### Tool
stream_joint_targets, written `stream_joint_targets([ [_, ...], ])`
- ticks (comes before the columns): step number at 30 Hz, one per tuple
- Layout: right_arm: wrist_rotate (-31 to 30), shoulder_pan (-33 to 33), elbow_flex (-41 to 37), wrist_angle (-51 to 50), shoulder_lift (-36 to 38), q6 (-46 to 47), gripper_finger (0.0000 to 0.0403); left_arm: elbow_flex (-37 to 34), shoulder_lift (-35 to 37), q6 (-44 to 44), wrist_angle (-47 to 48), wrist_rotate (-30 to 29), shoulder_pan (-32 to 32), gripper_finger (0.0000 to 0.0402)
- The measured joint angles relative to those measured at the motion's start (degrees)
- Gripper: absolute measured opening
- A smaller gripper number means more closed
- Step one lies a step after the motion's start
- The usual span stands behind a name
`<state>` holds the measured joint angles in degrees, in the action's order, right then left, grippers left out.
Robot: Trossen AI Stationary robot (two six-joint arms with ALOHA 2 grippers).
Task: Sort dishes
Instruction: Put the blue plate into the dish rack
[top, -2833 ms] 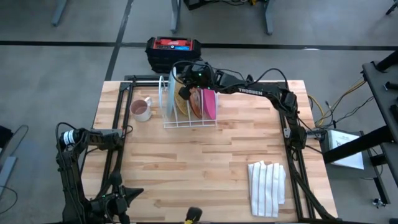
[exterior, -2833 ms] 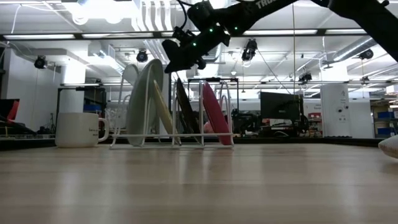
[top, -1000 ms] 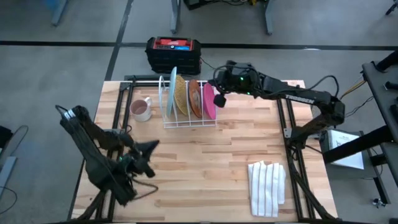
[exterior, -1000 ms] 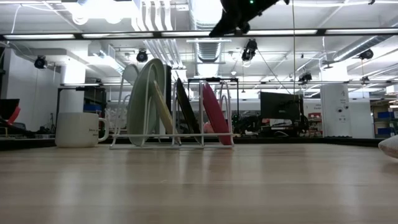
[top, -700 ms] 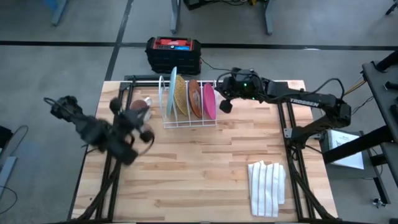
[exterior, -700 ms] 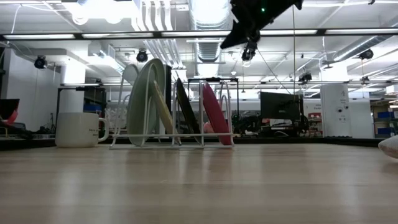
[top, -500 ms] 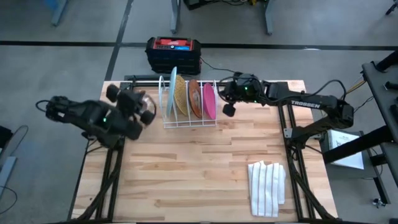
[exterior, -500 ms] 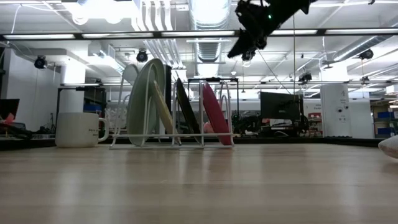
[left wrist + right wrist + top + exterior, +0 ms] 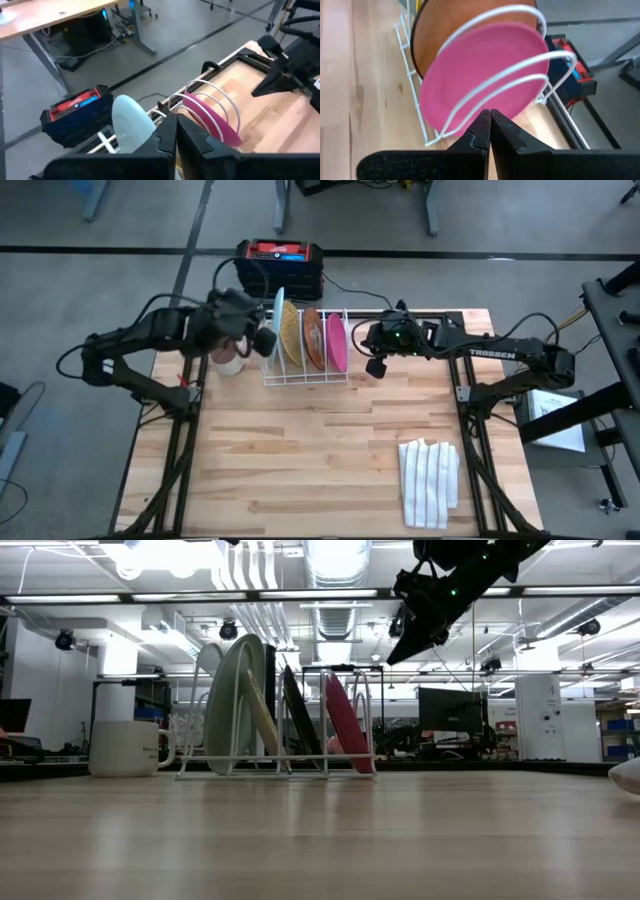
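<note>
Four plates stand on edge in a white wire rack [image 9: 305, 368] at the table's far side: pale teal [image 9: 277, 320], yellow speckled [image 9: 291, 330], orange-brown [image 9: 313, 335] and magenta-pink [image 9: 337, 342]. My left gripper [image 9: 263, 338] is shut and empty, raised just left of the teal plate [image 9: 131, 121]. My right gripper [image 9: 376, 366] is shut and empty, raised right of the pink plate [image 9: 485, 75], and it shows high in the low view [image 9: 402, 650]. The pink plate also shows in the left wrist view [image 9: 212, 119].
A white mug [image 9: 125, 748] stands left of the rack, partly under my left arm. A white striped folded cloth [image 9: 430, 480] lies at the near right. A red and black box [image 9: 280, 260] sits on the floor beyond the far edge. Bare wood fills the table's middle and near left.
My left arm has swung up from the table's near left toward the far edge and now hangs beside the rack's left end. My right gripper has drawn away from the rack toward the table's right and slightly lower. The plates have kept still.
</note>
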<state>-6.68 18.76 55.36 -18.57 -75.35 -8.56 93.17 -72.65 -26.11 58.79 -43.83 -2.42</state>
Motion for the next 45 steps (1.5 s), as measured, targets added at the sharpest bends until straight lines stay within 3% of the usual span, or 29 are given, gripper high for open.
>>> stream_joint_targets([
  [7,0.06,0.0,-2.14,-0.77,-0.13,-0.31,0.0,8.91,-8.5,11.45,1.77,10.98,-4.75,0.0],
  [17,0.69,0.0,-4.59,-1.19,-0.11,1.58,0.0,25.68,-20.94,1.11,19.28,9.81,-9.45,0.0007],
  [23,0.68,0.0,-6.83,-1.01,-0.11,0.98,0.0,32.08,-28.35,-0.24,23.55,9.81,-11.32,0.0052],
  [27,0.69,0.0,-6.87,-0.8,-0.09,2.66,0.0,36.56,-33.28,-3.62,31.57,7.72,-12.51,0.0089],
  [34,0.7,0.04,-6.87,-0.97,-0.04,3.31,0.0,37.32,-36.74,-1.87,31.46,7.87,-13.27,0.0135],
  [45,0.74,0.0,-7.19,-3.58,-0.04,5.62,0.0,36.87,-36.65,-2.54,31.25,5.07,-14.43,0.0142],
])
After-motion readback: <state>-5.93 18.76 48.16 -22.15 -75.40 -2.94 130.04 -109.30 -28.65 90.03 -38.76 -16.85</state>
